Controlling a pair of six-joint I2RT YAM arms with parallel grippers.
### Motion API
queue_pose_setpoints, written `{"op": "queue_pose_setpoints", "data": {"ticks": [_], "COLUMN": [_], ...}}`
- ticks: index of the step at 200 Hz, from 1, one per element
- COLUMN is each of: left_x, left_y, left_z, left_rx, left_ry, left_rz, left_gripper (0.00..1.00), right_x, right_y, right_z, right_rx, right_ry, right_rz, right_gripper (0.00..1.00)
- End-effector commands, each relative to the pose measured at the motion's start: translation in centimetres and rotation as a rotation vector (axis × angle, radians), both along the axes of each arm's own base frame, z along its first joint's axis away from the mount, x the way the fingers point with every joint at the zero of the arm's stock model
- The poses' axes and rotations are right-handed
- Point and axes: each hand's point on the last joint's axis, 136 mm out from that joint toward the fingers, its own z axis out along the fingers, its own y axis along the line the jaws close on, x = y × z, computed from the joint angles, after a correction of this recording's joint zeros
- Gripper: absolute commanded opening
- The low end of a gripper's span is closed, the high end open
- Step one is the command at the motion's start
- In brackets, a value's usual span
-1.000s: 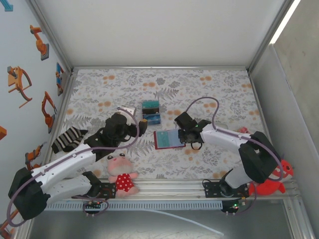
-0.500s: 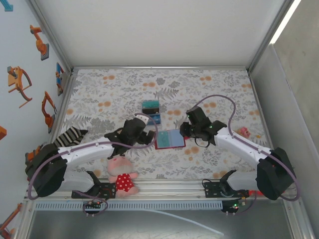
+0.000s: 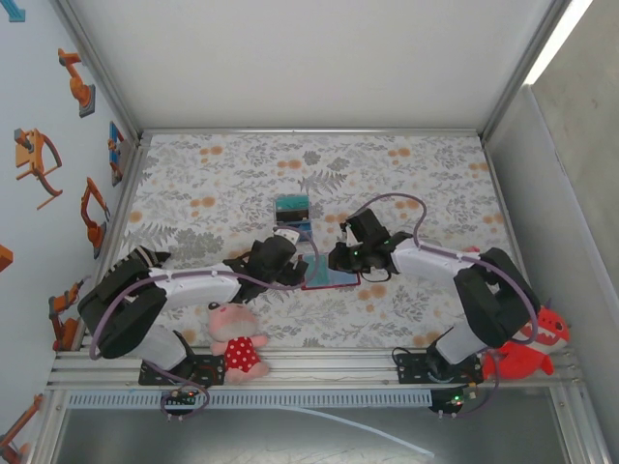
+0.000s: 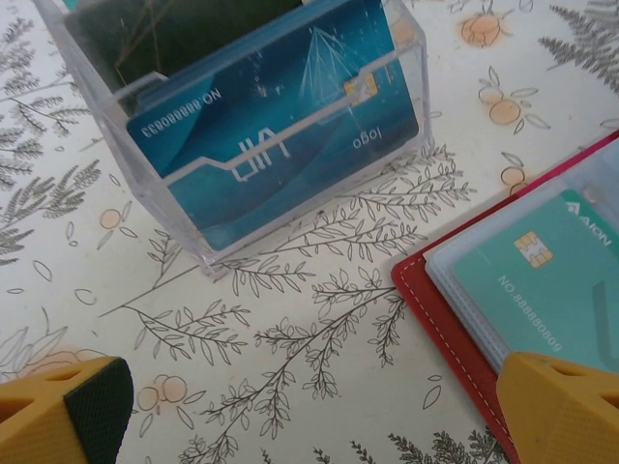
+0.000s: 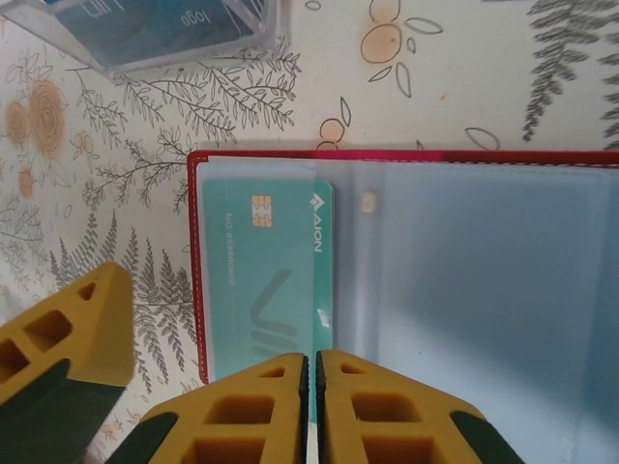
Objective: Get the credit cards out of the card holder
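Holder (image 5: 387,156) lies open, flat on the worktop (image 3: 406,174), mid-scene, near side of the clear stand (image 4: 290,208). Teal card (image 5: 261,280) sits in the holder's left pocket under a clear sleeve. Blue card (image 4: 280,126) stands in the stand, a darker card behind it. Right hand (image 5: 311,387) is over the holder with fingers together at the teal card's near right corner, a teal sliver between them; can't tell if it pinches the card. Left hand (image 4: 314,411) has fingers wide apart, low over the worktop just left of the holder, gripping nothing. Plush toy (image 3: 237,338) near left.
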Motion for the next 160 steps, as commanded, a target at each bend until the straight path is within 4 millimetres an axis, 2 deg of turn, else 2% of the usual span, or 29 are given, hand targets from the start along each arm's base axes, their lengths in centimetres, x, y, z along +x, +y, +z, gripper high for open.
{"op": "queue_pose_setpoints", "data": {"ticks": [1, 32, 77, 160], "left_x": [0.4, 0.5, 0.4, 0.1], "left_y": [-1.1, -1.3, -1.6, -0.7], "left_z": [0.0, -0.8, -1.3, -1.9], "left_rx": [-0.017, 0.006, 0.037, 0.127], "left_ry": [-0.007, 0.005, 0.019, 0.028], "left_rz": [-0.003, -0.004, -0.011, 0.006], "left_gripper": [0.97, 0.97, 0.97, 0.97], "right_x": [-0.2, -0.6, -1.0, -1.2], "right_y": [0.7, 0.5, 0.4, 0.8], "right_z": [-0.3, -1.4, -2.3, -3.3], "right_rx": [0.046, 0.027, 0.027, 0.05], "right_ry": [0.025, 0.052, 0.079, 0.095], "right_rz": [0.011, 0.011, 0.013, 0.011], "right_gripper": [0.13, 0.2, 0.2, 0.2]}}
